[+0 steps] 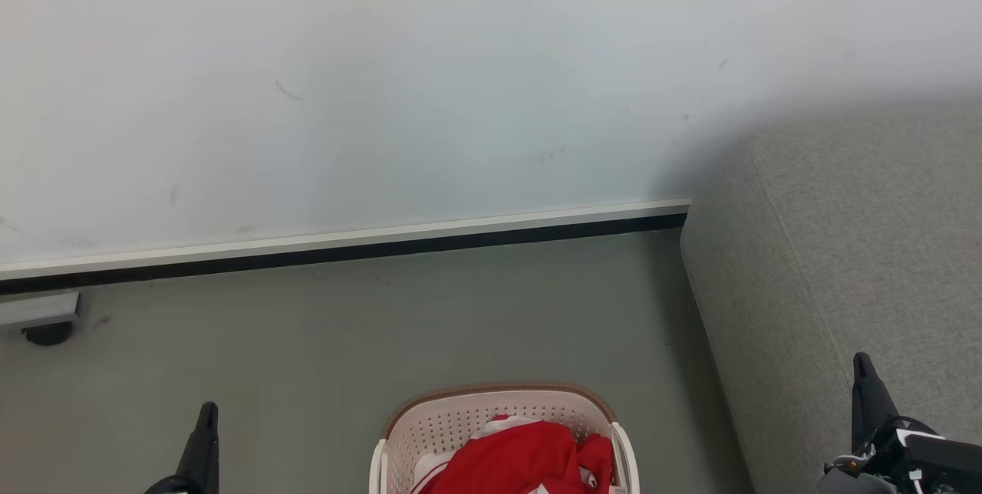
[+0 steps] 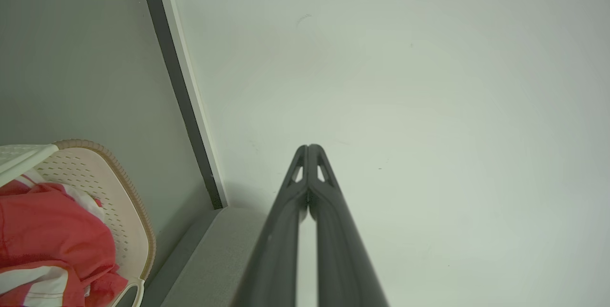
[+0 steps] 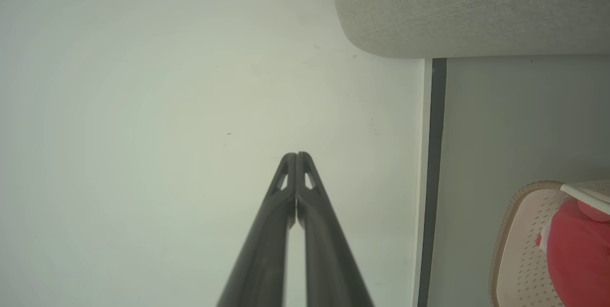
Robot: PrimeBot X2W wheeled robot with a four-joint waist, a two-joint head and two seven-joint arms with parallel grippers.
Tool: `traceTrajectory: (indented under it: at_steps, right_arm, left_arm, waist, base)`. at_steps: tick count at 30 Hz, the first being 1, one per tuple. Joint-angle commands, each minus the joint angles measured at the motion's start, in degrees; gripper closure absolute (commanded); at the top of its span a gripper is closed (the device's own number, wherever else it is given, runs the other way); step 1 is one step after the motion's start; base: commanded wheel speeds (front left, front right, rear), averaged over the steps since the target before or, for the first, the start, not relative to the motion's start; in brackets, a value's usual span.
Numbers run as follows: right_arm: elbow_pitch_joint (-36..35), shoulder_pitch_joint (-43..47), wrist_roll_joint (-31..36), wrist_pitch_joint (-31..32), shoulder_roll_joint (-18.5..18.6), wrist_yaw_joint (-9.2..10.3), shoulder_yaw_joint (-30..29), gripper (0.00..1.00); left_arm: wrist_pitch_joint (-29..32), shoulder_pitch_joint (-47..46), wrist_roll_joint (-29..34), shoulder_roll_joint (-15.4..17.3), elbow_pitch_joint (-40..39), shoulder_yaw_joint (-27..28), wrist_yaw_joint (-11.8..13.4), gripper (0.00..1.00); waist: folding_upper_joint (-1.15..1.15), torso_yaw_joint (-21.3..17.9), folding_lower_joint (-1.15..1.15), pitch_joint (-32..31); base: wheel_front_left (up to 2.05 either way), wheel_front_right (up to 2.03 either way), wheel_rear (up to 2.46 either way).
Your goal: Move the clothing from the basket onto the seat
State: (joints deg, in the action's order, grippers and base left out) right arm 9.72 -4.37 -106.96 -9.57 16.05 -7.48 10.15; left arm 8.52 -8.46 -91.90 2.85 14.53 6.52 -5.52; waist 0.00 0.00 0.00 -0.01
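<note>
Lying bundled in the basket (image 1: 460, 421), the clothing (image 1: 522, 459) sits on the grey floor (image 1: 307, 356) at the near centre of the head view. The seat (image 1: 844, 248) stands just to the right, against the pale wall (image 1: 383, 80). The left gripper (image 1: 205, 440) rises at the near left, the right gripper (image 1: 867, 394) at the near right before the seat. In the left wrist view, the left gripper's fingers press together, holding nothing, with the basket and clothing at the left edge. In the right wrist view, the right gripper's fingers likewise meet, empty; the seat spans the top right and the filled basket the lower right corner.
</note>
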Motion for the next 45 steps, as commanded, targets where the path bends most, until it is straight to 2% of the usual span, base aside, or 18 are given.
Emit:
traceTrajectory:
  at_steps: [1, 11, 12, 17, 29, 36, 45]
  right_arm:
    - [-0.26, -0.58, -0.22, 0.02, 0.35, -0.02, 0.09, 1.0]
    - [-0.26, -0.58, -0.22, 0.02, 0.35, -0.02, 0.09, 1.0]
    - [-0.01, 0.0, 0.01, -0.01, -0.01, 0.0, 0.0, 0.0]
    - [2.38, 1.77, 0.09, -0.04, -1.28, 0.01, 0.48, 0.0]
    - [2.36, 2.28, 4.2, -0.85, -2.97, 0.01, 0.55, 0.0]
    - [3.07, 2.14, 10.49, -1.38, -4.15, 0.0, 0.32, 0.0]
    - [3.39, 1.91, 21.09, -1.93, -5.35, 0.0, 0.41, 0.0]
  left_arm:
    - [-0.05, -0.36, -0.48, 0.05, 0.02, 0.05, -0.39, 1.0]
    - [-0.05, -0.36, -0.48, 0.05, 0.02, 0.05, -0.39, 1.0]
    - [-0.02, 0.01, 0.0, 0.0, 0.0, 0.02, 0.0, 0.0]
    - [-0.12, 1.68, 0.02, -0.5, 2.08, -0.11, 0.07, 0.0]
    - [-3.63, 3.42, 2.31, -0.39, 1.27, -1.02, -0.25, 0.0]
    - [-5.9, 4.28, 8.84, -0.32, 0.34, -1.56, -0.27, 0.0]
    - [-8.24, 4.88, 19.27, -0.24, -0.05, -3.37, 2.04, 0.0]
  waist:
    - [0.0, 0.0, 0.0, 0.0]
    - [0.0, 0.0, 0.0, 0.0]
    - [0.0, 0.0, 0.0, 0.0]
    - [0.0, 0.0, 0.0, -0.01]
    - [0.0, -0.06, 0.0, -0.63]
    - [0.0, -0.02, 0.0, -1.01]
    - [0.0, 0.2, 0.0, -1.34]
  base:
    - [0.0, 0.0, 0.0]
    - [0.0, 0.0, 0.0]
    - [0.0, 0.0, 0.0]
    - [0.0, 0.0, 0.0]
    - [0.0, 0.0, 0.0]
    - [0.0, 0.0, 0.0]
    - [0.0, 0.0, 0.0]
